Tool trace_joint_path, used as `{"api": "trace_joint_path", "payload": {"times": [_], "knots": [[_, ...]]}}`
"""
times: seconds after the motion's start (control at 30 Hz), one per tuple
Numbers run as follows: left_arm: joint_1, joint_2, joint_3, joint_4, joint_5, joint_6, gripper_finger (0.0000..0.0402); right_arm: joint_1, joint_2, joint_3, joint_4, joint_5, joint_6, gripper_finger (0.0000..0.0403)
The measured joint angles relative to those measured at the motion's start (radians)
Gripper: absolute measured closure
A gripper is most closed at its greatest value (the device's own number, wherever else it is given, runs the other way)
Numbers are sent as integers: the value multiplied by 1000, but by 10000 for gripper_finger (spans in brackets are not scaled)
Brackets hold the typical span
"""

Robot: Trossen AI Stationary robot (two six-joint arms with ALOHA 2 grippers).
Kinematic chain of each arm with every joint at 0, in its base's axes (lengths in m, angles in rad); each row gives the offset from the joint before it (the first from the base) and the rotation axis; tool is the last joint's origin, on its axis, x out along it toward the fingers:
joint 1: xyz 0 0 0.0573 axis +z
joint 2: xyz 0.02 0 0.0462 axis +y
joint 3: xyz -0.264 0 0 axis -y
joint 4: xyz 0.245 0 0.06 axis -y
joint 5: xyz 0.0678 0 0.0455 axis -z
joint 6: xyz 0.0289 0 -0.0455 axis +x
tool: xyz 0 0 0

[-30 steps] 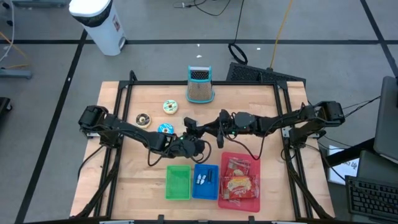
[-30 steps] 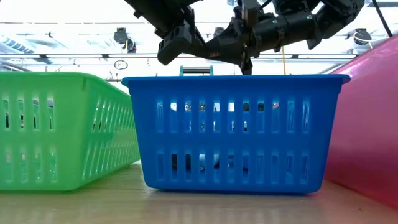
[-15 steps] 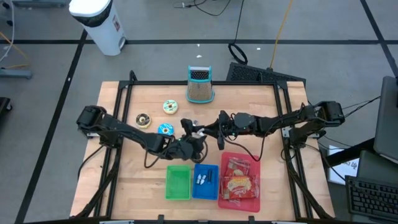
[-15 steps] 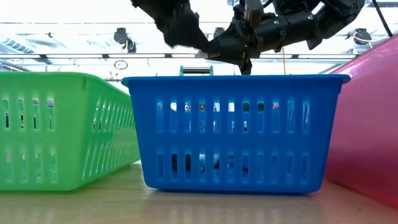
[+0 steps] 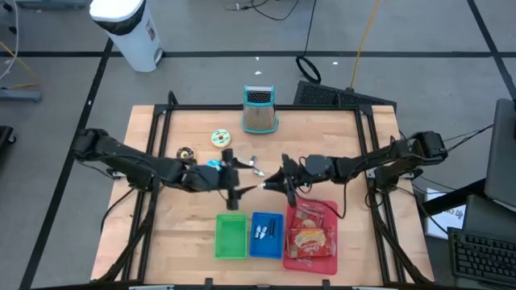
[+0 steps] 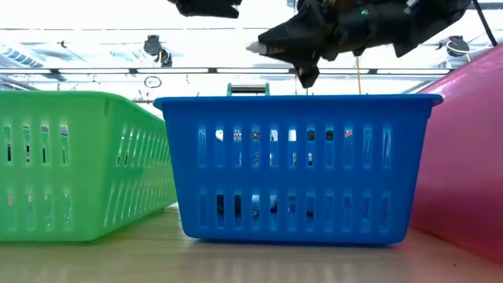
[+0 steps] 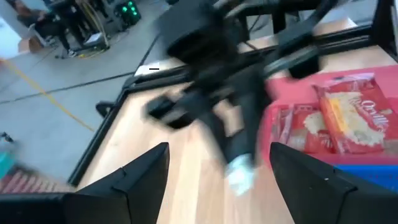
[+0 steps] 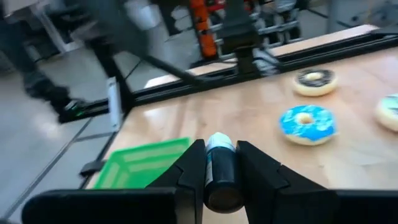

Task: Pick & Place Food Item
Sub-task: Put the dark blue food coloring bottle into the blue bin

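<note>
A: Where's the item right now?

B: A small dark cylinder with a pale cap (image 8: 221, 169), clamped between the fingers of the right end effector (image 5: 270, 184). It is off the counter (image 5: 322, 129), over the middle, a little back from the row of baskets along one edge.

A: So which step is this?

B: I'd call it the carry. The piece is grasped and airborne, but not yet over any basket. What it is exactly I can't tell, so I can't say which basket suits it.

A: What does the next move need?

B: Probably a short travel toward the baskets' edge, then a descent. The blue basket (image 6: 299, 102) and the red basket (image 5: 289, 242) are closest. The red one already holds snack packets (image 5: 313, 239). The fingers should clear a basket's rim before opening, or the cylinder may roll off across the wood.

A: And the arms?

B: The right arm reaches in from its side, stretched nearly level, cap pointing at the other arm. The left end effector (image 5: 234, 173) faces it just beside the cap, fingers spread wide and empty. A blue doughnut (image 8: 306, 123) lies near it, untouched
</note>
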State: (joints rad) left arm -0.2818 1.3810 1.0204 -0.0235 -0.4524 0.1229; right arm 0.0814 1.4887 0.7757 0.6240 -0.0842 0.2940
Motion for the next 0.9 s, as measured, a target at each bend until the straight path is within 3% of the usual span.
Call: {"api": "trace_joint_path", "payload": {"times": [0.2,0.37,0.53,0.7,0.9], "knots": [[51,-125,-256,347,-1,-62,121,122,17,1,-16,1,-27,343],[81,-147,-384,595,8,-126,121,207,75,1,-6,9,-49,342],[88,-140,-401,623,9,-158,121,253,187,44,-5,-5,-56,343],[88,-140,-401,620,9,-164,121,270,292,101,-17,-105,-123,339],[88,-140,-401,611,10,-175,121,253,315,113,-12,-141,-104,335]]}}
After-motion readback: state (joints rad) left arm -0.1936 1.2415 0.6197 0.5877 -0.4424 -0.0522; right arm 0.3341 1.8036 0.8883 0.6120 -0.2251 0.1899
